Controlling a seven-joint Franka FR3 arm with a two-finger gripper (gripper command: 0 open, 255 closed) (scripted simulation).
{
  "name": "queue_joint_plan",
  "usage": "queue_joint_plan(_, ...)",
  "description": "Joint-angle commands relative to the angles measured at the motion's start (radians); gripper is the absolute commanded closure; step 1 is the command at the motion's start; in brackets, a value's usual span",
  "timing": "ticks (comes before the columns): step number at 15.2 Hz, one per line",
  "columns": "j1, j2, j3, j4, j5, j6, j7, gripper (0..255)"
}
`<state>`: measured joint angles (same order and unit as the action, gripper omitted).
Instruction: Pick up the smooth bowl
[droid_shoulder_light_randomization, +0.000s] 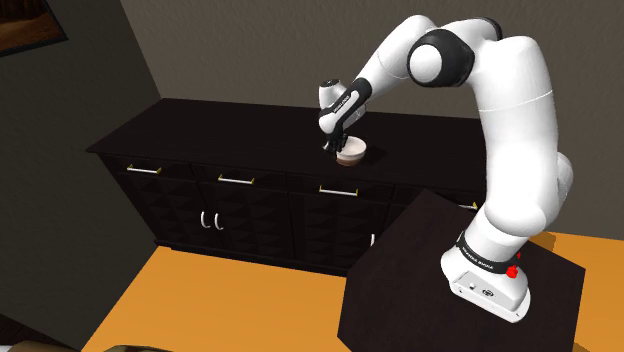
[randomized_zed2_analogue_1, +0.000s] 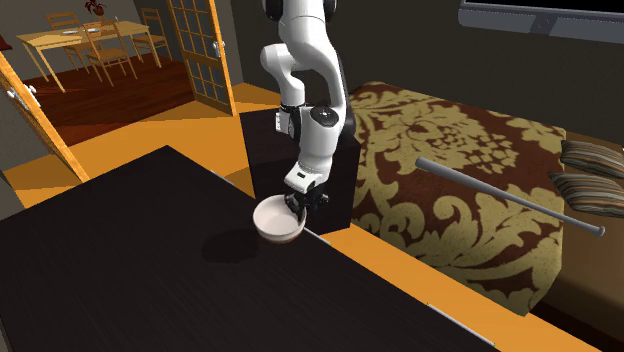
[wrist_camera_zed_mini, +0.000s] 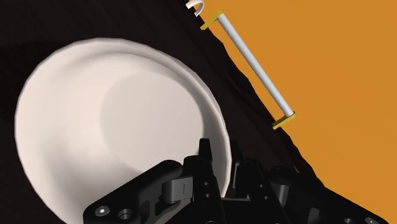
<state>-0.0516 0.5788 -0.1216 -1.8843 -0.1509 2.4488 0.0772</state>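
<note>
The wrist view gives what the others hide: the gripper (wrist_camera_zed_mini: 221, 162) is clamped on the bowl's (wrist_camera_zed_mini: 114, 121) rim, one finger inside the pale, smooth hollow and one outside, with a drawer handle (wrist_camera_zed_mini: 254, 63) past the cabinet (wrist_camera_zed_mini: 210, 70) edge. In the shoulder view the bowl (droid_shoulder_light_randomization: 351, 151) is held at centre frame just above the black cabinet (droid_shoulder_light_randomization: 230, 130) top under the gripper (droid_shoulder_light_randomization: 340, 148). The second exterior view puts the bowl (randomized_zed2_analogue_1: 277, 218) at centre by the top's edge, upright, mouth up, round with no long axis.
</note>
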Motion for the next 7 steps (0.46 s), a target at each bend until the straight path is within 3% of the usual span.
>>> queue_joint_plan(1,0.002,-0.023,0.0,-0.003,0.0,-0.02,-0.001,255)
queue_joint_plan(7,0.003,-0.064,-0.001,-0.004,0.0,-0.059,-0.007,255)
